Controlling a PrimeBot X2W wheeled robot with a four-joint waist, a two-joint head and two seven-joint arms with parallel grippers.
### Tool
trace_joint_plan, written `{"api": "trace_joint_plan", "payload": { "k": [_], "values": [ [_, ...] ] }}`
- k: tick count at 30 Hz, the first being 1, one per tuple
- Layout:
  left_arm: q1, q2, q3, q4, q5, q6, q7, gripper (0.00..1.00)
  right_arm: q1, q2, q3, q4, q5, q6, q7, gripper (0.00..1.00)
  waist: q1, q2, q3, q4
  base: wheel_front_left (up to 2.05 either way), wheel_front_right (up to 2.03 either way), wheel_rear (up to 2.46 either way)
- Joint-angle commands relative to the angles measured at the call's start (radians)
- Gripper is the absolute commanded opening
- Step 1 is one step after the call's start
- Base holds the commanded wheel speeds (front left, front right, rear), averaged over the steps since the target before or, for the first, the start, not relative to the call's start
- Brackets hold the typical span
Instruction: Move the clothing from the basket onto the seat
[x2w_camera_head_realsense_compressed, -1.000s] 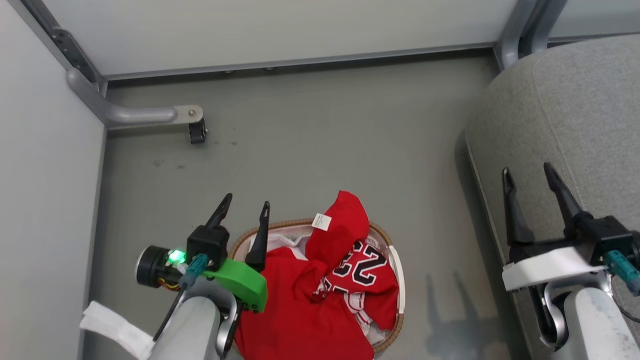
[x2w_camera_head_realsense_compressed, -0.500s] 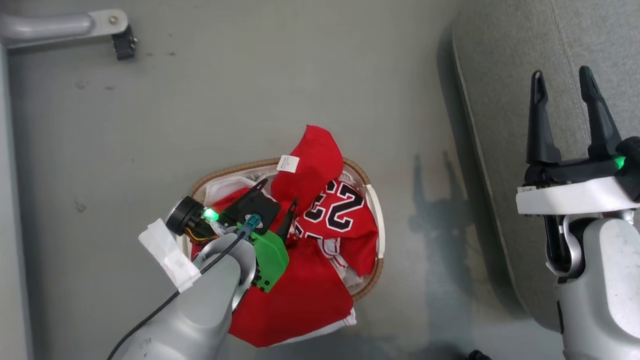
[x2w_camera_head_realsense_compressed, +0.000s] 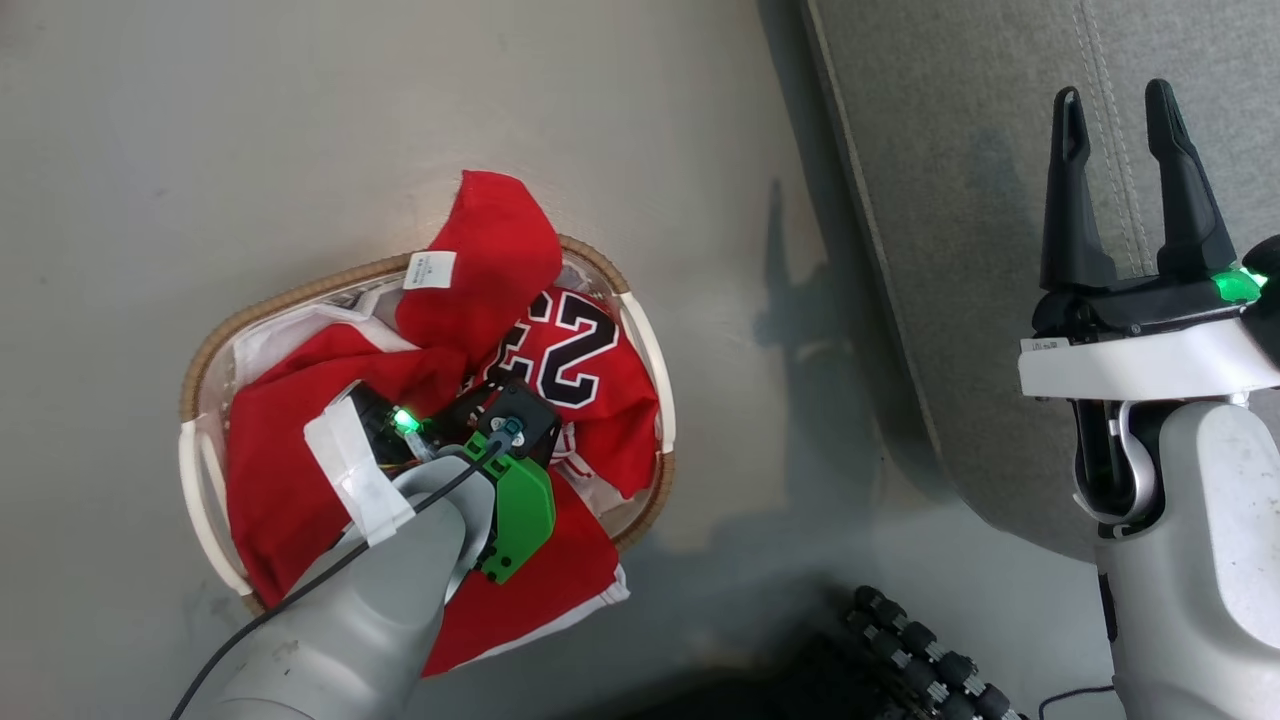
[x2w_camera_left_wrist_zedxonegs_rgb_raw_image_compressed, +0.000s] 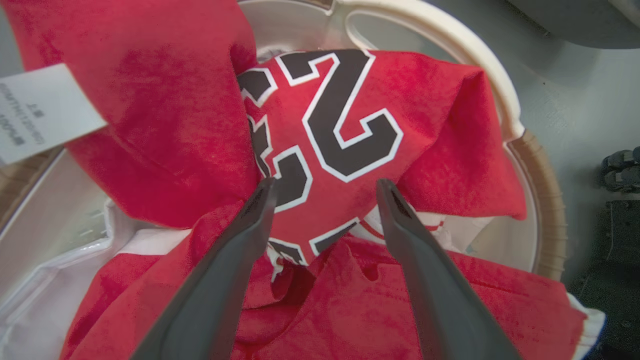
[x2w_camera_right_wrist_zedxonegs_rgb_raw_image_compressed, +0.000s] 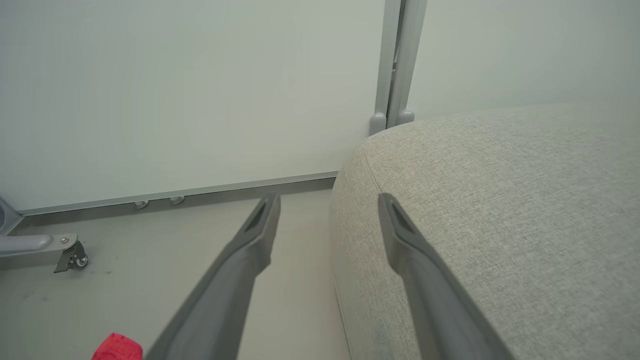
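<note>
The clothing, a red jersey with a black "23" (x2w_camera_head_realsense_compressed: 560, 345) and more red cloth (x2w_camera_head_realsense_compressed: 270, 450), is heaped in the basket (x2w_camera_head_realsense_compressed: 200, 365) on the floor. Part of the cloth hangs over the near rim. My left arm reaches down into the heap. In the left wrist view my left gripper (x2w_camera_left_wrist_zedxonegs_rgb_raw_image_compressed: 325, 186) is open, its fingertips right at the jersey (x2w_camera_left_wrist_zedxonegs_rgb_raw_image_compressed: 345, 125), either side of the number, gripping nothing. My right gripper (x2w_camera_head_realsense_compressed: 1113, 95) is open and empty above the grey seat (x2w_camera_head_realsense_compressed: 950, 200). The right wrist view shows that gripper (x2w_camera_right_wrist_zedxonegs_rgb_raw_image_compressed: 328, 198) over the seat's edge (x2w_camera_right_wrist_zedxonegs_rgb_raw_image_compressed: 500, 210).
A white label (x2w_camera_head_realsense_compressed: 430, 270) hangs from the cloth at the basket's far rim. My dark wheeled base (x2w_camera_head_realsense_compressed: 920, 640) sits at the bottom, close to the basket and the seat. White wall panels, a metal post (x2w_camera_right_wrist_zedxonegs_rgb_raw_image_compressed: 395, 60) and a castor foot (x2w_camera_right_wrist_zedxonegs_rgb_raw_image_compressed: 70, 255) stand beyond.
The head camera has tipped down and shifted, so the whole picture has moved. My left gripper has dropped from beside the basket into the clothing, still open. The right gripper stays open.
</note>
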Motion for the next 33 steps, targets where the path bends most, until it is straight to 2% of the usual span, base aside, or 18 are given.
{"api": "trace_joint_plan", "payload": {
  "k": [1,7,15,27,30,33],
  "values": [
    [-0.028,0.009,-0.002,0.011,-0.01,-0.002,-0.003,1.0,-0.014,-0.001,0.005,-0.001,0.01,-0.001,-0.002,1.0,-0.0002,0.0,0.074,-0.078,0.0,0.0,0.0],
    [-0.055,0.009,-0.016,0.064,-0.008,0.007,0.002,1.0,-0.012,-0.001,0.019,0.004,0.039,-0.001,-0.002,1.0,-0.0002,0.0,0.083,-0.097,0.0,0.0,0.0],
    [-0.096,0.012,-0.06,0.094,0.036,0.066,0.004,1.0,-0.008,-0.001,0.035,0.006,0.058,-0.001,-0.002,1.0,-0.0002,0.0,0.091,-0.109,0.0,0.0,0.0],
    [-0.084,0.008,-0.127,0.105,0.023,0.014,0.09,1.0,-0.011,-0.001,0.053,0.004,0.082,-0.001,-0.002,1.0,-0.0002,0.0,0.104,-0.119,0.0,0.0,0.0],
    [-0.096,0.008,-0.143,0.107,0.033,0.025,0.094,1.0,-0.013,-0.001,0.057,0.002,0.086,-0.001,-0.002,1.0,-0.0002,0.0,0.111,-0.122,0.0,0.0,0.0],
    [-0.115,0.013,-0.155,0.111,0.047,0.062,0.094,1.0,-0.014,-0.001,0.059,0.0,0.091,-0.001,-0.002,1.0,-0.0002,0.0,0.117,-0.124,0.0,0.0,0.0]
  ]
}}
